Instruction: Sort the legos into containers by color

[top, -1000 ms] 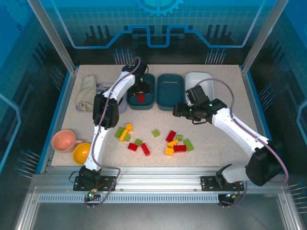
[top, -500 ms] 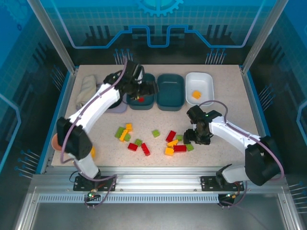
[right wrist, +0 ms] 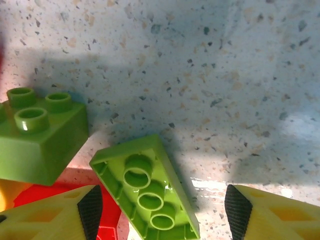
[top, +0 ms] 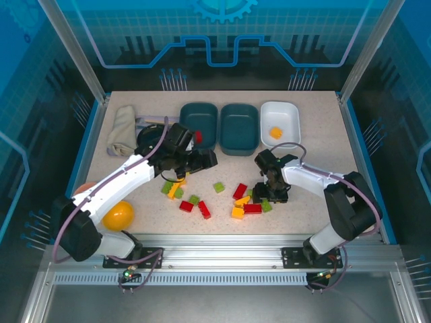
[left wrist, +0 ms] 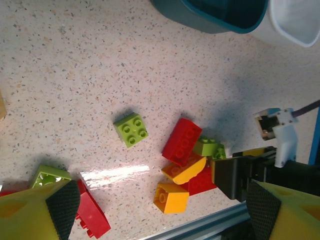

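**Mostly unsorted: two bricks in the trays, the rest on the table**

From above, the three containers stand in one row at the far edge, side by side. The left teal tray (top: 199, 116) holds one red brick (top: 198, 136). The white tray (top: 288, 116) holds one orange brick (top: 275, 132), and the middle teal tray (top: 240, 126) looks empty. The other legos (top: 204, 210) lie loose in two groups on the near half of the table (top: 323, 161), so I judge the sorting has only begun. The left gripper (top: 205, 160) hangs between trays and bricks. The right gripper (top: 269, 196) is low over the right group. A free band of table separates the bricks from the trays.

At the left wrist, the fingers (left wrist: 60, 207) are wide apart with nothing held. A single green brick (left wrist: 131, 130) has bare table all around, so it looks easy to take. The red, orange and green ones beside it press together, close to the near rail (left wrist: 200, 226).

At the right wrist, the jaws are apart around an upturned green brick (right wrist: 145, 192), and a gap shows on one side. A second green brick (right wrist: 40, 142) lies just beside it and red plastic touches it below, so there is little room there. The other side is open table.
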Controlling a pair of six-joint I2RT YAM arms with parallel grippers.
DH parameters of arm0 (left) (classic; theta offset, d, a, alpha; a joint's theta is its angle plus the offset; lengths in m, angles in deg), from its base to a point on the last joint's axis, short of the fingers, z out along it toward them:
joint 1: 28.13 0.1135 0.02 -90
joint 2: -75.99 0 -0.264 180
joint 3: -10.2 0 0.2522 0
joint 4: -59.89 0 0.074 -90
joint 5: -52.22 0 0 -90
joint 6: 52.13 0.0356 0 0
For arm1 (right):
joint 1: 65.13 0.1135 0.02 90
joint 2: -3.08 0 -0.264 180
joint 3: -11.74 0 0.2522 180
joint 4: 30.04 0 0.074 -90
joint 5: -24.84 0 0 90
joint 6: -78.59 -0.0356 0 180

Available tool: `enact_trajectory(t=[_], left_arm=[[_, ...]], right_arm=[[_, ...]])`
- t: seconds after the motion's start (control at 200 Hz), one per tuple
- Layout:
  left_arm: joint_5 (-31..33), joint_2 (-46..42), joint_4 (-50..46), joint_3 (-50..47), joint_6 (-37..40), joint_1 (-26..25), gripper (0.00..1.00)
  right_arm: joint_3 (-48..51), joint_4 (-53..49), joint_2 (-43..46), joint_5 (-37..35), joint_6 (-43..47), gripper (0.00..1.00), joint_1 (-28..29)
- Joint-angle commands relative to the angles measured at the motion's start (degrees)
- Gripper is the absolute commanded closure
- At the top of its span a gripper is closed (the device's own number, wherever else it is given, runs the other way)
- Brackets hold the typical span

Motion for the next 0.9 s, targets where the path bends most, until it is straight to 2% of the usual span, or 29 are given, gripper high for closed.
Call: enact_trajectory(t=[0.0, 0.1, 0.215, 0.335, 0.485, 0.66, 0.895], left_arm=[[0.9, -1.5, 1.3, -1.0, -1.6, -1.0, 0.1], [1.4, -1.5, 1.5, -1.1, -1.9, -1.6, 0.1], [1.5, -1.5, 1.7, -1.0, -2.3, -2.2, 0.1], [1.5, -1.4, 1.8, -0.6, -2.3, -2.7, 0.1], [1.1, -1.3, 2.3, -0.1, -2.0, -3.6, 0.1], [-2.7, -1.6, 5.9, -2.1, -1.6, -6.0, 0.1], [-6.9, -4.1, 9.9, -7.2, -2.1, -8.5, 0.1]], right_arm=[[-2.3, 1.2, -1.4, 1.4, 1.0, 0.32, 1.0], [-1.9, 1.4, -2.3, 0.4, 0.6, 0.33, 1.1], [-1.2, 1.0, -3.1, -1.9, -0.1, 0.42, 0.3], [-0.9, -0.3, -3.1, -4.4, -0.5, 0.47, -0.7], [1.2, -1.3, -0.9, -6.6, -1.6, 0.51, -3.9], [2.7, -1.3, 1.3, -3.8, -3.7, 0.51, -6.8], [6.0, -0.9, 5.0, 1.7, -13.2, 0.43, -6.8]])
